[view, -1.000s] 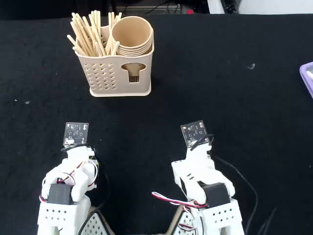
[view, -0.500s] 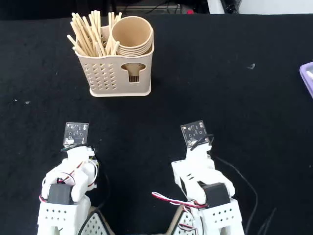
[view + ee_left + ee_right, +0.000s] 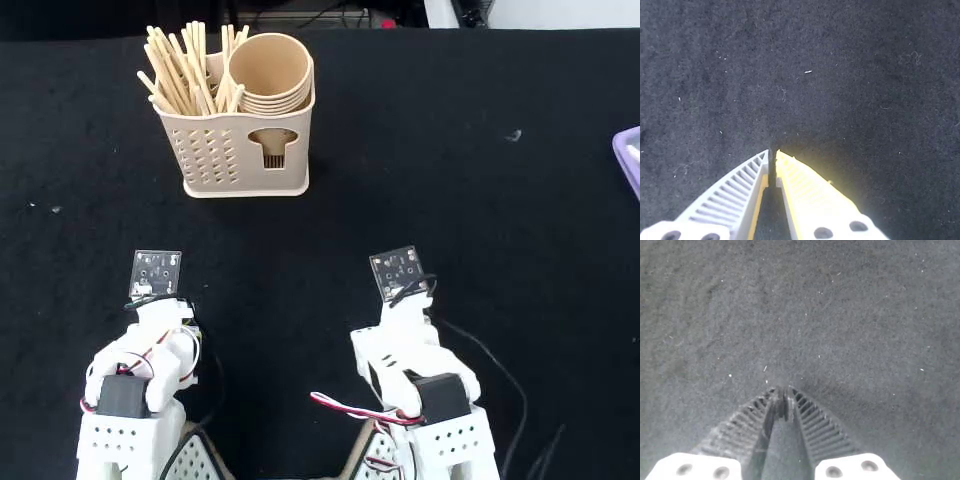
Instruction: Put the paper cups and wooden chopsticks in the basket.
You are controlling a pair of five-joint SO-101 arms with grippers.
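Nothing moved: left pincer [image 3: 772,156] and right pincer [image 3: 785,394] both closed on nothing, low over near worktop [image 3: 470,220], basket [image 3: 225,155] far off, cups [image 3: 270,72] stacked in right compartment, chopsticks [image 3: 185,72] standing in left.

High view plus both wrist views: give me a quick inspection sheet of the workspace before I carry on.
Surface: black cloth, flat, with a few lint specks.
Job's things: basket upright at the far side; wooden chopsticks and stacked paper cups stand side by side in it.
Clutter: purple object at the cloth's edge.
Tools: left tool shut, empty, over bare cloth; right tool likewise.
Cables: red and white wires at one arm's base; black cable lying on the cloth beside it.
Surroundings: white panel and dark equipment behind the table.
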